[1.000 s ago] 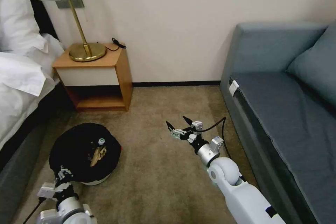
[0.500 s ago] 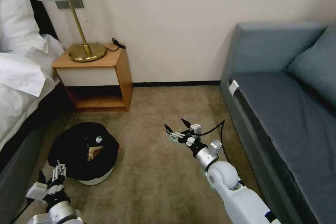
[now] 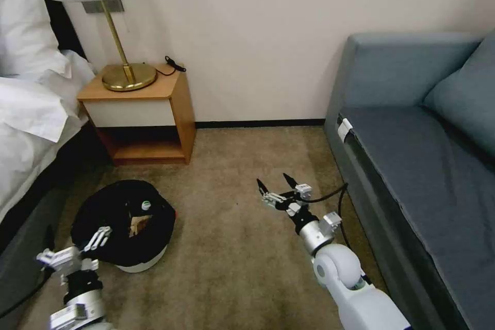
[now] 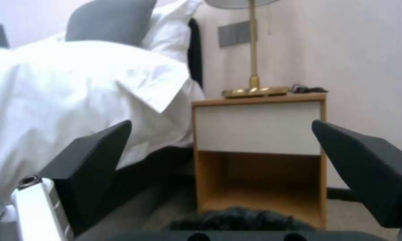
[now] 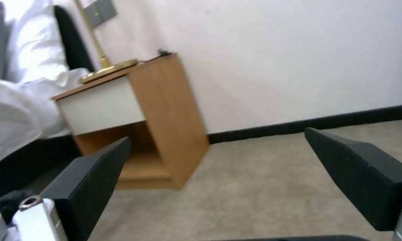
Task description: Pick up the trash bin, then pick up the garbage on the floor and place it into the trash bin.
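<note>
Garbage [image 3: 139, 223] lies half hidden inside the trash bin [image 3: 124, 224], lower left; left gripper [image 3: 72, 252] and right gripper [image 3: 277, 189] both gape wide, empty.

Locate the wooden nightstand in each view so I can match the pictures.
Head view: the nightstand stands upper left, against the wall, beside the bed.
Left wrist view: nightstand front-on, framed between the left claw fingers.
Right wrist view: nightstand corner-on, past the right claw, side panel facing the camera.
Shared landmark: the brass lamp base on top.
</note>
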You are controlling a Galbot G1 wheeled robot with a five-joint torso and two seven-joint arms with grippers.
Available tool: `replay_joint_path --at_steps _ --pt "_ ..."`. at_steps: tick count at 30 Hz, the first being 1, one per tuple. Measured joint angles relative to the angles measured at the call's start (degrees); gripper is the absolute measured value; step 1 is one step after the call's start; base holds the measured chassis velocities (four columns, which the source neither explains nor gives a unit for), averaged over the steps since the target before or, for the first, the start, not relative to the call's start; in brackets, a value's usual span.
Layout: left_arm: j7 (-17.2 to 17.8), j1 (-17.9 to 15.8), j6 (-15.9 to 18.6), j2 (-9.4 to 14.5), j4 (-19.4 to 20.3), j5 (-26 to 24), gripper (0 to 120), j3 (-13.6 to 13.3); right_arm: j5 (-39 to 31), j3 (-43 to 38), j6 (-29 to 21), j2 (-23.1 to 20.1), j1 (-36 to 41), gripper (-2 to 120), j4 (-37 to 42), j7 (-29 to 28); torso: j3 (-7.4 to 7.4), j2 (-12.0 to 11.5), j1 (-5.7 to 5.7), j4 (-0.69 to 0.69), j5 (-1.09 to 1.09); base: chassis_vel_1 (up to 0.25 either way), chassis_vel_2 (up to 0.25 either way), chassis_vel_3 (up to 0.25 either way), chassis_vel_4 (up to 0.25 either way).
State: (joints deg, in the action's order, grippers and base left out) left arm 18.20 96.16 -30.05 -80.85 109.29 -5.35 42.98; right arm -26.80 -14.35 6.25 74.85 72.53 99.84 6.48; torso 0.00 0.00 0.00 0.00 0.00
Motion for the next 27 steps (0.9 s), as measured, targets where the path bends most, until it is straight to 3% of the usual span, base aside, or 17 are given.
replay_joint_path --at_steps 10,17,27 --pt "0.8 -1.2 3.5 -1.7 1.9 7.2 100 -1.8 0.2 -5.2 0.5 3.0 4.3 100 4.5 -2.1 0.00 0.0 0.00 0.00 -0.01 0.000 0.000 0.000 0.000" --pt "1.1 0.1 6.4 -2.1 3.0 6.4 100 -2.9 0.2 -6.3 1.0 4.9 5.6 100 6.0 -2.6 0.00 0.0 0.00 0.00 -0.01 0.000 0.000 0.000 0.000" --pt "1.1 0.3 6.8 -1.9 3.3 5.6 100 -3.1 0.4 -6.4 1.1 5.2 5.9 100 6.2 -2.9 0.00 0.0 0.00 0.00 -0.01 0.000 0.000 0.000 0.000"
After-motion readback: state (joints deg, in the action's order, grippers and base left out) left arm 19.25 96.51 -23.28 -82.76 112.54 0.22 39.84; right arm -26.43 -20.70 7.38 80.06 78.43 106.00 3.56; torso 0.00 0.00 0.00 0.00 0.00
